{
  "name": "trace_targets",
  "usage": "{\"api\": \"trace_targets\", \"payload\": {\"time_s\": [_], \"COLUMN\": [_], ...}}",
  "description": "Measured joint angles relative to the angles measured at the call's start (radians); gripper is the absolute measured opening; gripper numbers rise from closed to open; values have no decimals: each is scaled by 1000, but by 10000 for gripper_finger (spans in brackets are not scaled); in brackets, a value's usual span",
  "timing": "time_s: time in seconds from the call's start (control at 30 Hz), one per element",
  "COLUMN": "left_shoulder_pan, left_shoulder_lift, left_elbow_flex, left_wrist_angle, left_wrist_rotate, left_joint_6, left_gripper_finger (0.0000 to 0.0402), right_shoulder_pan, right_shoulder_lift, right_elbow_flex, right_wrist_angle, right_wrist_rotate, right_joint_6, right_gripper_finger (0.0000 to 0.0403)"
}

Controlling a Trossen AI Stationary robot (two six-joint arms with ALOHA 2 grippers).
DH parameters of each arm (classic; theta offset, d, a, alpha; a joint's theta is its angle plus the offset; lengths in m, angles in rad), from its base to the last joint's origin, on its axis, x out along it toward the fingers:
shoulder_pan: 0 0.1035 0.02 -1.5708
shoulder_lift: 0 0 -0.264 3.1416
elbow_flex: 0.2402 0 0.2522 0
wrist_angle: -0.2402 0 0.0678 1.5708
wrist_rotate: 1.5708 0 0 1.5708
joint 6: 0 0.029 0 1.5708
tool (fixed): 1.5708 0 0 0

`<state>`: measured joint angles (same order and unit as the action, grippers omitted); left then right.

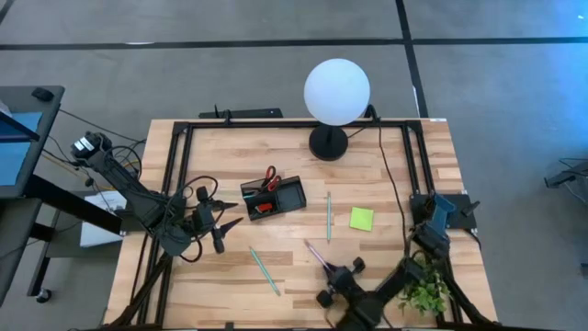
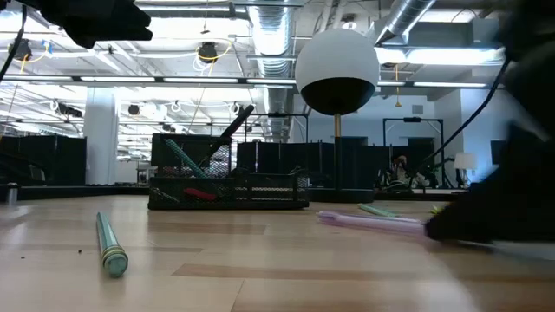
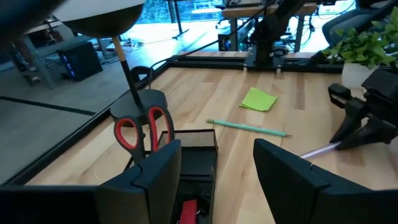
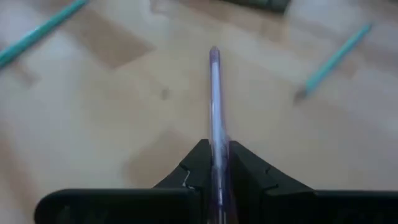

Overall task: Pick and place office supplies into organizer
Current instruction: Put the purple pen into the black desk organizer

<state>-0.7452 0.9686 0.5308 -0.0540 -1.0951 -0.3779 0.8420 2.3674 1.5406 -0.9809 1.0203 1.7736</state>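
Observation:
The black organizer stands mid-table with the red-handled scissors upright in it and a small red block inside. My left gripper hovers open just left of the organizer. My right gripper is near the table's near edge, shut on a pale purple pen. A teal pen, a green pen and the lime sticky pad lie flat on the wood. My right gripper pinches the purple pen between its two fingers at the pen's near end. The fingers come low from the table's near right, roughly along the pen. The free end points toward the organizer. The pen stays close to the table top; whether it touches, I cannot tell.
A white globe lamp stands on its black base near the far edge. A green plant sits at the near right corner beside my right arm. A black frame runs around the table. Bare wood shows between the organizer and the pens.

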Motion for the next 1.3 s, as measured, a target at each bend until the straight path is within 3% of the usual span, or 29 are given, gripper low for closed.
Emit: {"api": "trace_targets", "payload": {"time_s": [0.17, 0.4, 0.7, 0.9, 1.1, 1.3], "left_shoulder_pan": [0, 0, 0, -1, -1, -1], "left_shoulder_lift": [0, 0, 0, 0, -2, -2], "left_elbow_flex": [0, 0, 0, 0, 0, 0], "left_wrist_angle": [2, 5, -38, -117, -170, -177], "left_wrist_rotate": [-6, -3, -19, -38, -179, -202], "left_joint_6": [6, -33, -28, -56, -39, -39], "left_gripper_finger": [199, 199, 199, 199, 199, 199], "right_shoulder_pan": [-93, -258, -560, -687, -762, -844], "right_shoulder_lift": [-101, -282, -409, -396, -396, -366], "right_elbow_flex": [59, 166, 309, 338, 340, 361], "right_wrist_angle": [-63, -67, 142, 96, 72, 81], "right_wrist_rotate": [3, -18, -499, -714, -761, -983], "right_joint_6": [-131, -557, -1062, -1119, -1121, -1099], "right_gripper_finger": [29, 25, 22, 24, 21, 17]}}
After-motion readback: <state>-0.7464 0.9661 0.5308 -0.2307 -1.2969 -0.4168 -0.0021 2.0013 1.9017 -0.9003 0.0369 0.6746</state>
